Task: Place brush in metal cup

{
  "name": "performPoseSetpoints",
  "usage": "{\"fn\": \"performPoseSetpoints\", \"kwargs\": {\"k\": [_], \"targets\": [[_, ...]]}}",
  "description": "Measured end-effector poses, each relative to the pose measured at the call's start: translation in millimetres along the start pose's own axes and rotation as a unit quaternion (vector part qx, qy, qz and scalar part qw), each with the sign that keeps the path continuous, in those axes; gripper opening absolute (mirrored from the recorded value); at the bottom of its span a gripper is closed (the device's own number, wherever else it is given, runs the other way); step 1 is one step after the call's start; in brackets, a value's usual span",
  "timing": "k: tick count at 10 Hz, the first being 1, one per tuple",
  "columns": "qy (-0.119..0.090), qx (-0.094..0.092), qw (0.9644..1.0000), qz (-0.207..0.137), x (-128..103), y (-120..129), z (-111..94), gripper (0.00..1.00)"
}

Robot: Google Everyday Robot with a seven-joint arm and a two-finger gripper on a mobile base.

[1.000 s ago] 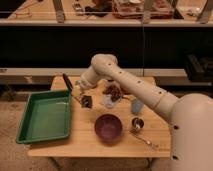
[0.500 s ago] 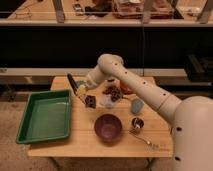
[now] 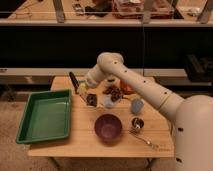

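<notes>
Camera view, query 1, first onlooker: Where is the gripper (image 3: 81, 90), and how do its jaws stand?

Reply, second onlooker: The gripper hangs over the rear left part of the light wooden table (image 3: 80, 142), at the end of the white jointed arm (image 3: 130, 80) that reaches in from the right. Its jaws are closed on the dark, slim-handled brush (image 3: 73, 79). The handle slants up and to the left out of the grip, clear of the tabletop.

First onlooker: Locate the small shiny silver metal cup (image 3: 137, 122).

Second onlooker: It stands upright near the front right of the table, just right of the round purple bowl (image 3: 108, 126) and in front of the matte blue-grey cup (image 3: 137, 105). A thin silver fork (image 3: 145, 141) lies in front of it. The brush and the metal cup are well apart, with the purple bowl roughly between them.

First onlooker: List the remaining items.

Second onlooker: A rectangular green plastic tray (image 3: 45, 117) sits at the left end of the table, just left of the gripper. A pale object (image 3: 108, 102) lies just right of the gripper. A reddish-brown heap (image 3: 114, 91) lies behind it.

First onlooker: Any brand, label or lettering?

Second onlooker: I cannot read any from where I stand.
</notes>
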Motion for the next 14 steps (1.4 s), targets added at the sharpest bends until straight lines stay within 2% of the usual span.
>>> {"fn": "performPoseSetpoints", "kwargs": {"k": [2, 3, 4, 5, 7, 9, 10, 11, 12, 13, 14], "targets": [[0.008, -0.032, 0.9992, 0.021, -9.0, 10.2, -42.5, 0.0], [0.021, -0.05, 0.9978, 0.038, -21.3, 17.9, -73.3, 0.0], [0.031, -0.06, 0.9964, 0.051, -30.7, 22.5, -91.3, 0.0], [0.046, -0.073, 0.9939, 0.069, -43.7, 26.0, -113.0, 0.0], [0.069, -0.098, 0.9877, 0.101, -69.9, 22.5, -139.9, 0.0], [0.071, -0.128, 0.9808, 0.129, -98.8, 19.8, -159.0, 0.0], [0.057, -0.153, 0.9755, 0.148, -113.2, 22.9, -165.8, 0.0], [0.03, -0.174, 0.9714, 0.159, -124.5, 26.5, -167.5, 0.0], [-0.001, -0.178, 0.9708, 0.161, -135.6, 29.9, -162.3, 0.0], [-0.033, -0.169, 0.974, 0.147, -147.1, 35.0, -157.7, 0.0], [-0.046, -0.17, 0.9744, 0.139, -152.1, 38.2, -158.8, 0.0]]}}
